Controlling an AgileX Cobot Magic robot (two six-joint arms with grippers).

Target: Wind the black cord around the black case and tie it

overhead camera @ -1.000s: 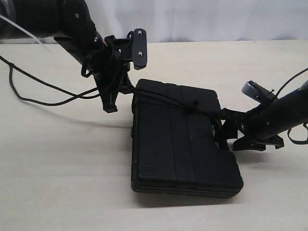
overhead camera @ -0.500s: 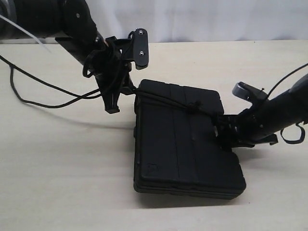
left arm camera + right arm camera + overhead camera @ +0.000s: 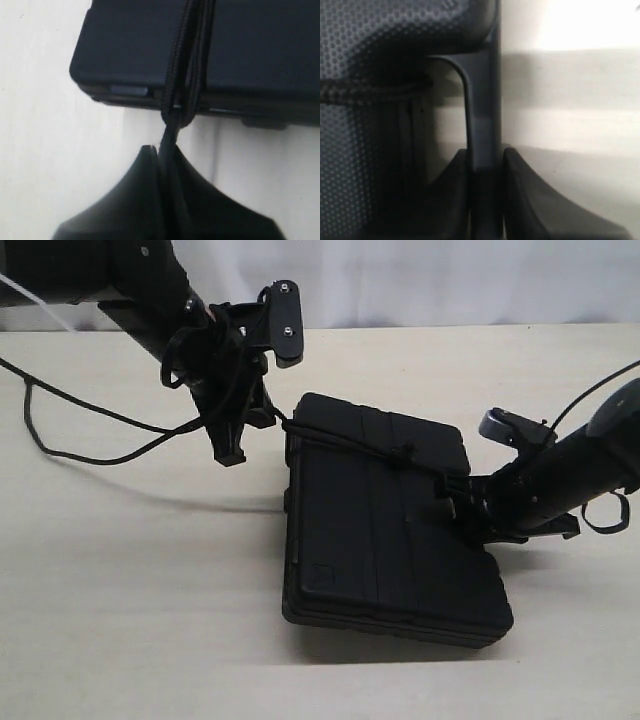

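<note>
The table (image 3: 140,640) is bare in front and left of the black case (image 3: 390,540) — the left end effector (image 3: 232,452) crowds its far corner, the right end effector (image 3: 462,502) its handle.

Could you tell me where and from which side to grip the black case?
Take the black case by its handle, coming from the exterior view's right. The bar is thin, with a slot behind it for a finger; the lid is broad and flat. The right gripper grips there.

left black gripper (image 3: 231,448) raised, pointing steeply down, jaws pinched together; right black gripper (image 3: 463,504) low, pointing steeply down, jaws clamped.
</note>
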